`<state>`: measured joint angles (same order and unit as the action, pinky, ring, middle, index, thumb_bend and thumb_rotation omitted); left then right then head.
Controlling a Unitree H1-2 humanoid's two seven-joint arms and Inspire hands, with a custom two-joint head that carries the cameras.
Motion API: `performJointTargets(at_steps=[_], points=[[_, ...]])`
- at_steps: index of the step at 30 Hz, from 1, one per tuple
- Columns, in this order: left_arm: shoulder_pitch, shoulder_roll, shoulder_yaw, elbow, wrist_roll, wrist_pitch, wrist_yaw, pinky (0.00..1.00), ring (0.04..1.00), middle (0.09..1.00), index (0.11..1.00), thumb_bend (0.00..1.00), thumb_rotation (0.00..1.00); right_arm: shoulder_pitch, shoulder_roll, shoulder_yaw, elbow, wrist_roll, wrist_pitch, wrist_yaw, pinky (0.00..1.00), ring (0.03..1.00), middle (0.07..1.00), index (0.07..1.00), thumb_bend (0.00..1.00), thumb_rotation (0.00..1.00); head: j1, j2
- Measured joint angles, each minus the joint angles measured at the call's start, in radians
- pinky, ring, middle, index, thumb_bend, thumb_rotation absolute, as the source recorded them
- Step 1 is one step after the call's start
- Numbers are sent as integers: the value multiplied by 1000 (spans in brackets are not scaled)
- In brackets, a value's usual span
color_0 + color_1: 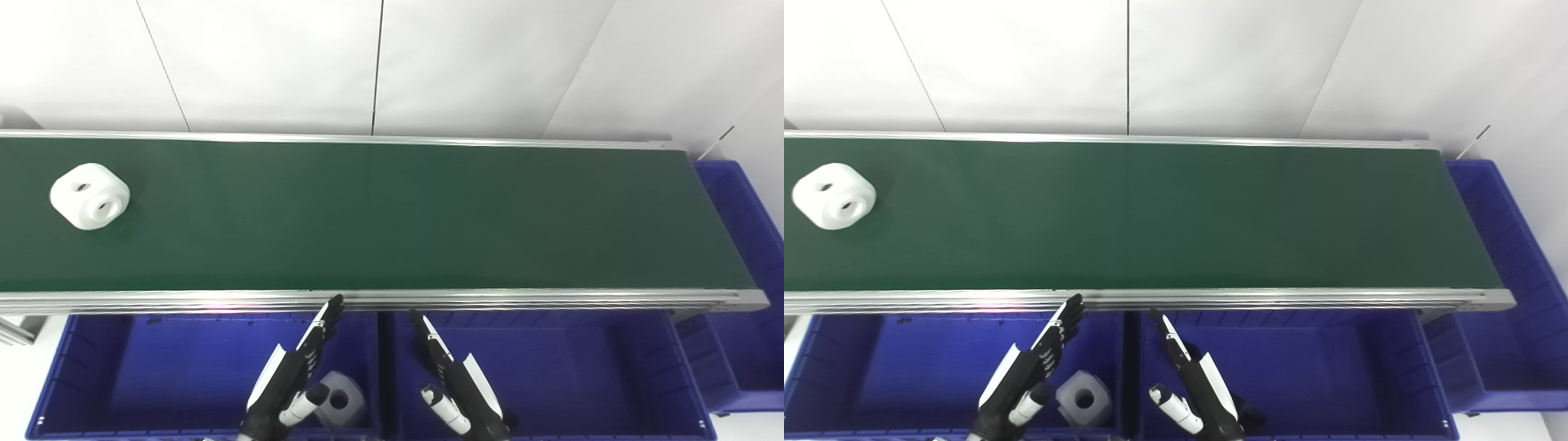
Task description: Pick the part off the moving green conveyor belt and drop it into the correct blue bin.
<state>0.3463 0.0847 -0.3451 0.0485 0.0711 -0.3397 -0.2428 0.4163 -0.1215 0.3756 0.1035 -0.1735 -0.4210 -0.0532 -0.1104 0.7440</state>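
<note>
A white rounded part (89, 196) with two round holes lies on the green conveyor belt (392, 214) at its far left; it also shows in the right eye view (833, 195). My left hand (293, 373) is open and empty, held over the left blue bin (92, 373) just below the belt's near rail. My right hand (456, 383) is open and empty over the middle blue bin (582, 373). A second white part (340, 399) lies in the left bin beside my left hand, partly hidden by it. Both hands are far from the part on the belt.
A third blue bin (747, 245) stands at the belt's right end. The belt's aluminium near rail (392, 300) runs between the belt and the front bins. A white panelled wall (392, 61) rises behind the belt.
</note>
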Motion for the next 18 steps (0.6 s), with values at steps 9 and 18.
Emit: performJointTargets(at_steps=[9, 18], points=[[9, 1, 0, -21, 1, 0, 2, 1000, 1000, 1000, 1000, 954, 945, -5, -9, 15, -6, 16, 0, -3, 1000, 1000, 1000, 1000, 888, 1000, 3, -6], [6, 0, -1, 8, 0, -18, 1, 1000, 1000, 1000, 1000, 953, 930, -12, -14, 21, 0, 26, 0, -6, 998, 1000, 1000, 1000, 875, 1000, 28, -63]])
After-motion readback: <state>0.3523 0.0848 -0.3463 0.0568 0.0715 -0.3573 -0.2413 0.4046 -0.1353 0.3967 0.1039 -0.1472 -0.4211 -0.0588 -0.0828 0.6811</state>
